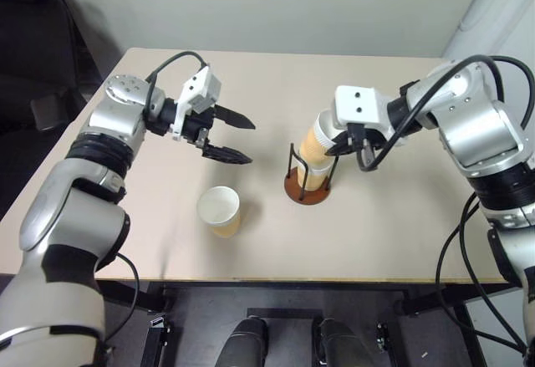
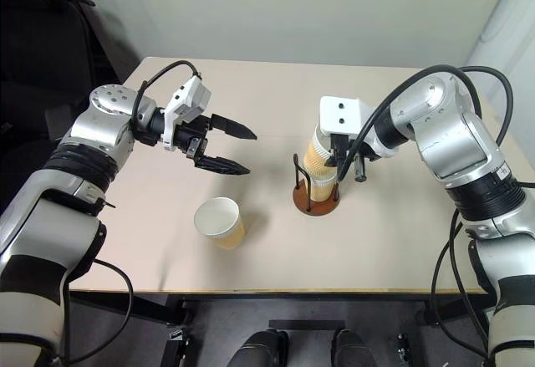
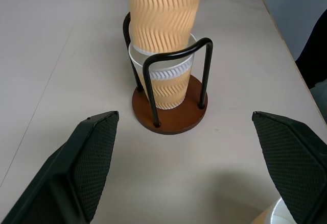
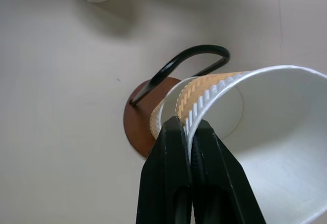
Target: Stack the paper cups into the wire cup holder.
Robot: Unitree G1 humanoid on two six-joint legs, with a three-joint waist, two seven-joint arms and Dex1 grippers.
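The right gripper [image 4: 186, 132] has its jaws pressed together on the rim wall of a paper cup [image 2: 316, 148], one finger inside and one outside. This held cup leans over the wire cup holder [image 2: 317, 197], its bottom already dipping into the rim of the cup that sits inside the holder [image 3: 164, 83]. The holder stands on the bench [image 1: 393, 216] with its two black wire loops rising from the reddish-brown base.

The step in hand appears to be nesting the second cup. To do it well, the held cup should be brought upright so its axis lines up with the seated cup, then lowered straight between the loops without snagging the wire, and released only once it settles.

The left gripper [image 1: 228, 136] hovers with jaws spread wide, above and behind the third paper cup [image 1: 220, 210], which stands upright and apart from the holder.
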